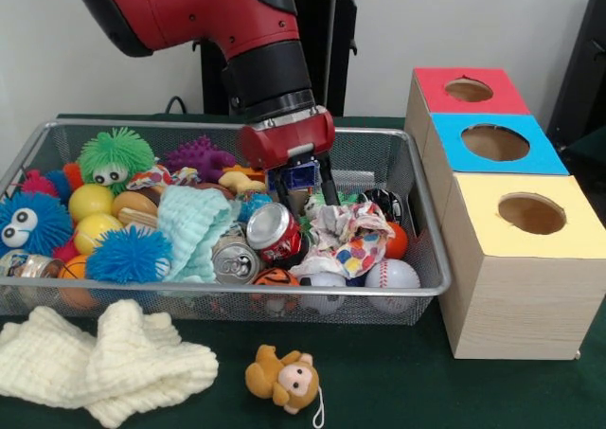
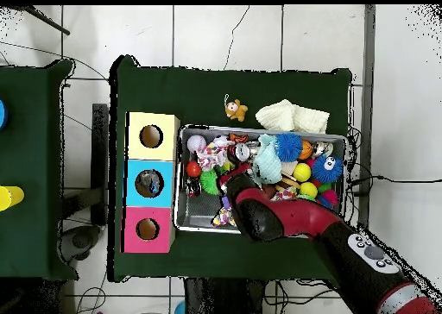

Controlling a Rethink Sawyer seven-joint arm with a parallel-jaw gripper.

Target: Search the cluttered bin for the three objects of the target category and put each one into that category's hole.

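The wire mesh bin (image 1: pixel 417 164) is full of toys, cans and wrappers; it also shows in the overhead view (image 2: pixel 195 219). My gripper (image 1: pixel 305 194) reaches down into its middle, open, its tips just behind a crushed red can (image 1: pixel 273 228) and a crumpled wrapper (image 1: pixel 346 244). A small blue piece (image 1: pixel 301 175) sits between the fingers under the palm; I cannot tell what it is. No clear bottle shows plainly; a shiny clear thing (image 1: pixel 26 264) lies at the bin's front left corner. The blue-topped box's hole (image 1: pixel 494 143) is to the right of the bin, also seen in the overhead view (image 2: pixel 148 183).
A red-topped box (image 1: pixel 469 90) and a yellow-topped box (image 1: pixel 531 213) flank the blue one. A silver can (image 1: pixel 235 261), balls, fuzzy toys and a mint cloth (image 1: pixel 192 228) fill the bin. A cream cloth (image 1: pixel 104 358) and a toy monkey (image 1: pixel 284 380) lie before it.
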